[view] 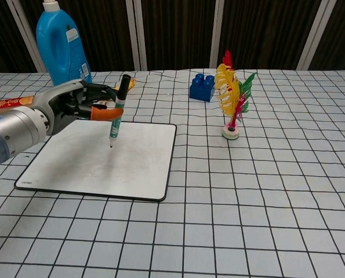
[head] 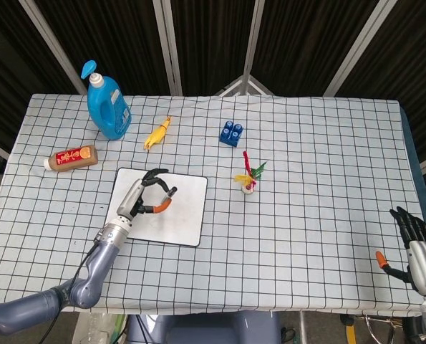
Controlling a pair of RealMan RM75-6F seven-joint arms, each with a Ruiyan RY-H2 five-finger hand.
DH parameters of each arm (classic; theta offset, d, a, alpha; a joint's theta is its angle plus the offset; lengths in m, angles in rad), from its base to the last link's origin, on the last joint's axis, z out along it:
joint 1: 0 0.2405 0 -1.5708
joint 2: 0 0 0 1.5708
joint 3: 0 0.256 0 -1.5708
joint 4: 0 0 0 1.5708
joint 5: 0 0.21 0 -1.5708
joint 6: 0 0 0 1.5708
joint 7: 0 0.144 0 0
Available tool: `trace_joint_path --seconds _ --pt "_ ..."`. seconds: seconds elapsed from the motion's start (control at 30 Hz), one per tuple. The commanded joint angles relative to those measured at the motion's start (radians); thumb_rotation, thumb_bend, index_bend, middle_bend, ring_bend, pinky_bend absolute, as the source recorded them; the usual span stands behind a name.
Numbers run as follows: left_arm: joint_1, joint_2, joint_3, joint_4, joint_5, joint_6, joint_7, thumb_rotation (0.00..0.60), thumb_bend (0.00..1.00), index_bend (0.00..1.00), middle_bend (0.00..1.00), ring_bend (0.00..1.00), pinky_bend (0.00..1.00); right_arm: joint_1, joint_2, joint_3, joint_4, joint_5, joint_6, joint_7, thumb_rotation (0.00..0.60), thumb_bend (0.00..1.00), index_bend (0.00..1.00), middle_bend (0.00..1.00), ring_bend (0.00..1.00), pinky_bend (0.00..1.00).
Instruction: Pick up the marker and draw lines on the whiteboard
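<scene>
The left hand [view: 73,107] pinched the marker [view: 117,113] upright over the whiteboard [view: 143,168], tip seemingly just clear; a loose pinch could tilt it, smearing the line.

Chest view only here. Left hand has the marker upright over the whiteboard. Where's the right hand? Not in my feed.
Observer: The right hand sits at the table's near right corner in the head view, far from the whiteboard, holding nothing, fingers apart.
Operator: How far across the board is the marker?
Observer: From above, the left hand holds the marker over the board's middle, nearer its far edge.
Operator: Anything left of the board I can't see fully?
Observer: A small brown bottle with a red label lies on its side left of the board, below the blue detergent bottle.
</scene>
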Motion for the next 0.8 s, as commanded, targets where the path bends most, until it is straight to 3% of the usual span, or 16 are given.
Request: trace_joint_path --seconds 0.03,0.8 --pt "-0.008 -0.011 0.004 0.018 0.012 -0.005 -0.012 0.600 0.51 0.68 0.14 0.00 0.06 0.000 0.000 0.000 -0.001 -0.001 0.000 0.001 0.600 0.35 0.00 0.00 0.00 0.00" --pt "-0.055 -0.055 0.004 0.128 0.029 -0.025 -0.054 0.600 0.51 0.68 0.14 0.00 0.06 -0.001 0.002 -0.002 -0.004 0.002 -0.004 0.003 0.600 0.35 0.00 0.00 0.00 0.00"
